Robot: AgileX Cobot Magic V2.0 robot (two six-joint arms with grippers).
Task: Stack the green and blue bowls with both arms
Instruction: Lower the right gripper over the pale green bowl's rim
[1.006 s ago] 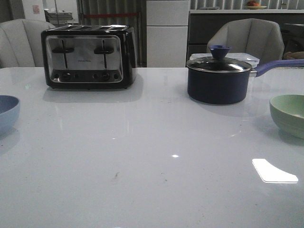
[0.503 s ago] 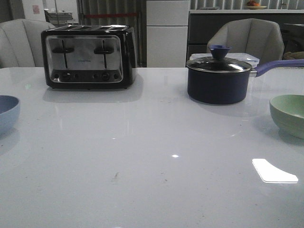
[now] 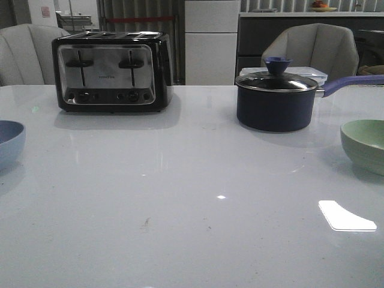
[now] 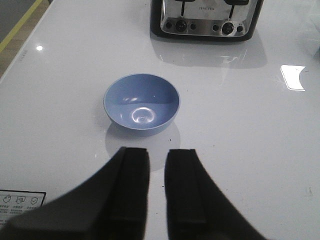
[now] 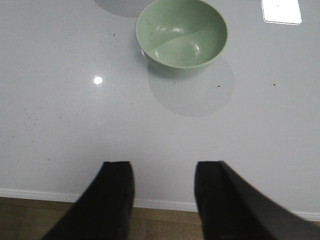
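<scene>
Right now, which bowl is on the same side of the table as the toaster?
The blue bowl. It sits at the table's left edge, the toaster behind it. The green bowl is far right, near the saucepan.

Kitchen: toaster (image 3: 112, 72), saucepan (image 3: 276, 100), cabinets (image 3: 211, 42).

Neither arm shows in the front view. In its wrist view the left claw (image 4: 156, 172) holds nothing, its two black fingers (image 4: 131, 192) parted by a narrow gap, tips toward twelve o'clock. The right claw (image 5: 164, 175) also holds nothing, its fingers (image 5: 116, 195) spread much wider apart.
</scene>
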